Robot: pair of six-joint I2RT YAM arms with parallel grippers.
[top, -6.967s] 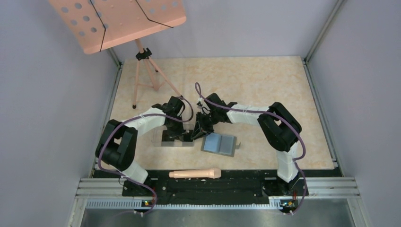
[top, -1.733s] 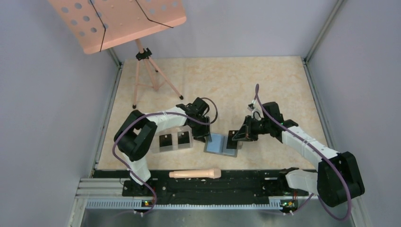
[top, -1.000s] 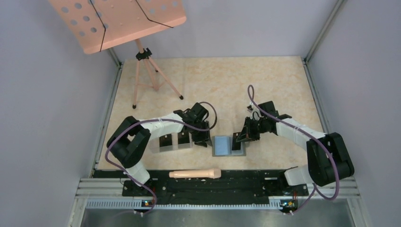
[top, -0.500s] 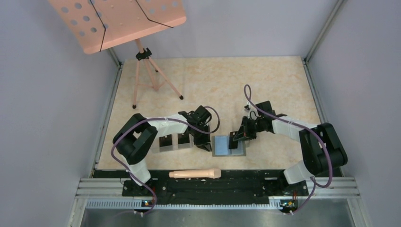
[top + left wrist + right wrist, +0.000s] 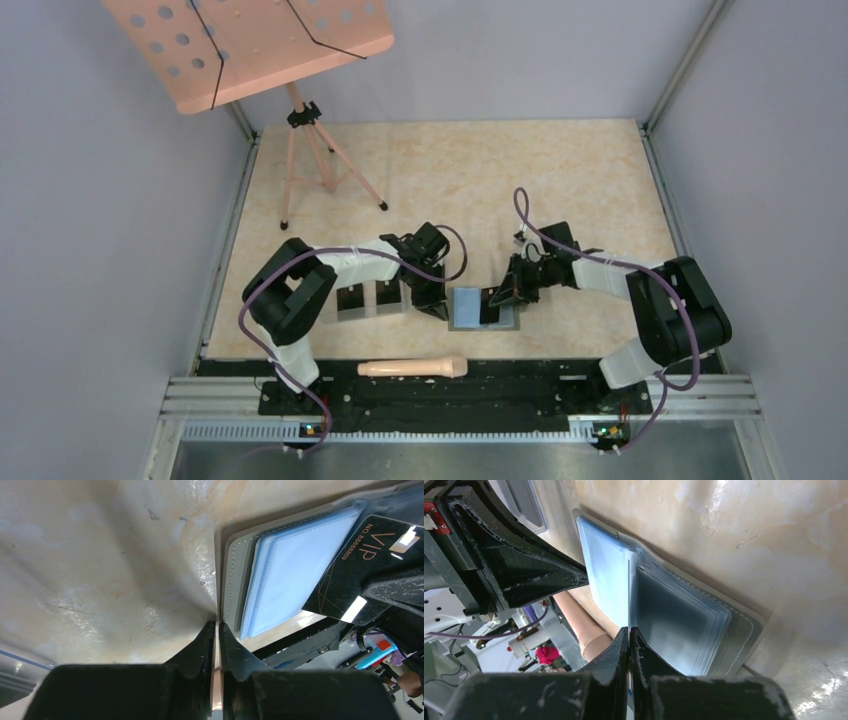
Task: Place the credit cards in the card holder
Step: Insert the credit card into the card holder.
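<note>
Looking down from above, the wallet [image 5: 466, 306] lies open and flat on the table [image 5: 560, 180] near its front edge, between the two arms. The left gripper [image 5: 437, 306] sits at the wallet's left edge, and the right gripper [image 5: 494, 300] reaches in low over its right half. A clear box [image 5: 368, 300] stands just left of the left gripper. A microphone lies on the black rail in front, and a music stand [image 5: 250, 45] stands at the back left.

From the left wrist, the fingers [image 5: 200, 647] are drawn almost together with only a thin slit between them. Their tips rest on the table right at the wallet's gray stitched border. Whether they nip that border I cannot tell. A black card [image 5: 360, 565] lettered "VIP" lies tilted over the pale blue pockets, with its far end under the other arm's dark finger.

From the right wrist, the jaws are pressed together on the card, seen edge-on as a thin line [image 5: 628, 587] standing over the wallet's middle fold. The left gripper's black fingers [image 5: 569, 577] point at the wallet's left edge.
</note>
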